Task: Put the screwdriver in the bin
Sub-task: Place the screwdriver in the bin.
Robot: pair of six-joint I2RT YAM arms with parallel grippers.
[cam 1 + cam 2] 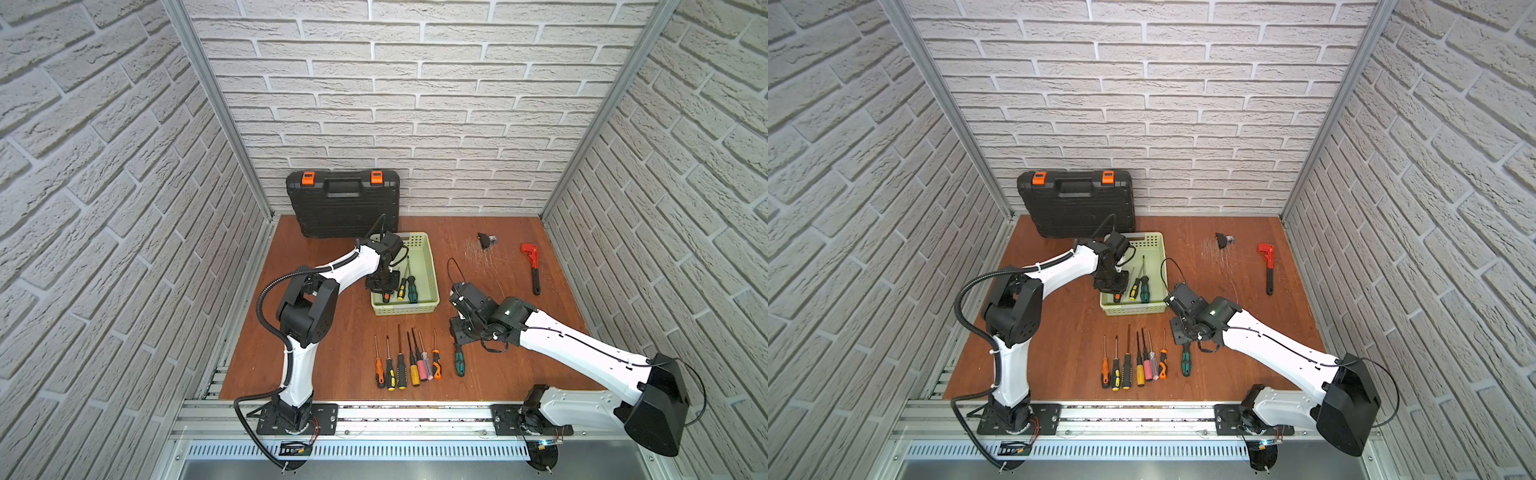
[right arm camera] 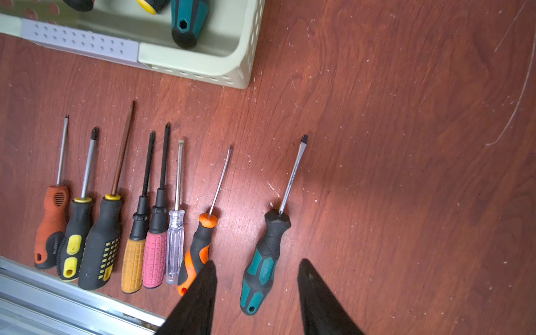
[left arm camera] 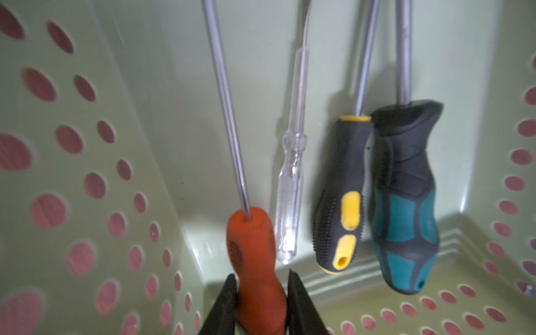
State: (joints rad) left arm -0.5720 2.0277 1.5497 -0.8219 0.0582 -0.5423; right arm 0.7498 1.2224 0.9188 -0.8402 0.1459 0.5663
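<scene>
Aluminium rail (image 1: 415,419) at the near edge carries 2 white-and-black arms reaching over a reddish wood-grain worktop (image 1: 332,353). On the left, the left hand (image 3: 261,278) is lowered inside the pale green bin (image 1: 432,266). Its 2 black fingers (image 3: 226,298) are closed tight on either side of the handle of an orange-handled screwdriver (image 3: 252,246), whose steel shaft points away along the bin's length. Whether its tip touches the bin floor cannot be told.

Beside it, lying on the bin floor with handles toward the near end wall, are 3 more tools: a clear-handled screwdriver (image 3: 290,188), a black-and-yellow screwdriver (image 3: 339,188) and a teal-and-black screwdriver (image 3: 403,188), the last 2 touching.

On the right, the right hand (image 2: 257,262) hangs above the worktop with its fingers spread apart, holding nothing. A lone teal-handled screwdriver (image 2: 271,235) lies on the wood beneath the gap, outside the bin and near its near right corner. Just to its left, a row of 7 screwdrivers (image 1: 414,372) lies side by side, tips toward the bin, handles toward the rail.

A black toolcase (image 1: 343,208) with 2 orange latches stands against the brick-pattern back wall, behind the bin. Well apart, on the right side of the worktop, lie a red pipe wrench (image 1: 532,266) and a small black object (image 1: 484,240) too small to identify.
</scene>
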